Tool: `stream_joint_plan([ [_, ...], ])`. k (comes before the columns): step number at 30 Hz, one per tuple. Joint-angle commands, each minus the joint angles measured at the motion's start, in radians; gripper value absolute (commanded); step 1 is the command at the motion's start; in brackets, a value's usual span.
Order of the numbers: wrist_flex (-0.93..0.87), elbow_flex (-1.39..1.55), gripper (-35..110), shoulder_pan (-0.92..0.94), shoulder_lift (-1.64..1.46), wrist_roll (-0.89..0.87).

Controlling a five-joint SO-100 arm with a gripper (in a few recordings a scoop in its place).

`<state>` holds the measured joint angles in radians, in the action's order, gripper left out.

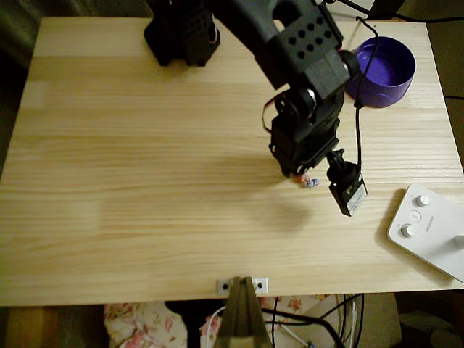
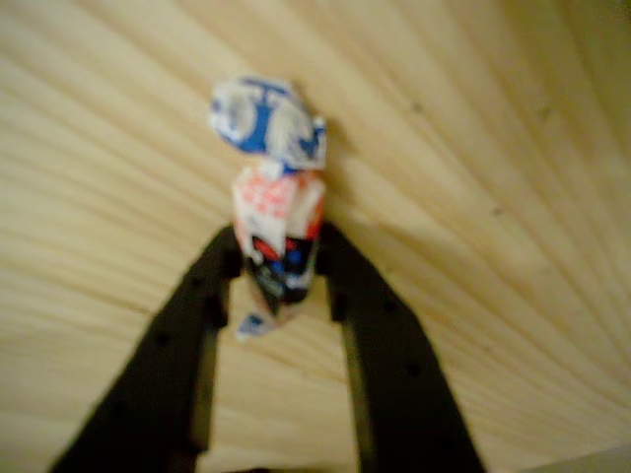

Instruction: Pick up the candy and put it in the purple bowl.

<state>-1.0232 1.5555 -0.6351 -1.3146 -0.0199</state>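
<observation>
The candy (image 2: 279, 222) is a small wrapped sweet, white and orange-red with blue marks and a twisted end. In the wrist view it stands between the two black fingertips of my gripper (image 2: 281, 266), which is shut on its lower part. In the overhead view the gripper (image 1: 301, 174) points down at the wooden table, and a bit of the candy (image 1: 310, 182) pokes out at its tip; whether it touches the wood I cannot tell. The purple bowl (image 1: 384, 71) stands at the table's far right corner, well away from the gripper, partly behind the arm and a cable.
A white device with knobs (image 1: 428, 228) lies at the right edge near the front. The arm's black base (image 1: 181, 32) stands at the back. A black cable (image 1: 358, 123) hangs beside the gripper. A metal clamp (image 1: 243, 286) sits at the front edge.
</observation>
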Motion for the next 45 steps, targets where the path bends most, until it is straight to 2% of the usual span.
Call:
stream_joint_plan([
  [1, -0.043, -0.031, 1, -0.012, -0.202, -0.026],
  [10, -0.161, -0.055, 2, -0.106, -0.43, -0.048],
  [20, -0.21, -0.063, 2, -0.416, -0.606, -0.038],
  [25, -0.216, -0.091, 2, -0.583, -0.598, -0.032],
  [31, -0.173, -0.1, 2, -0.689, -0.558, -0.021],
  [45, -0.123, -0.27, 2, -0.77, -0.321, -0.011],
])
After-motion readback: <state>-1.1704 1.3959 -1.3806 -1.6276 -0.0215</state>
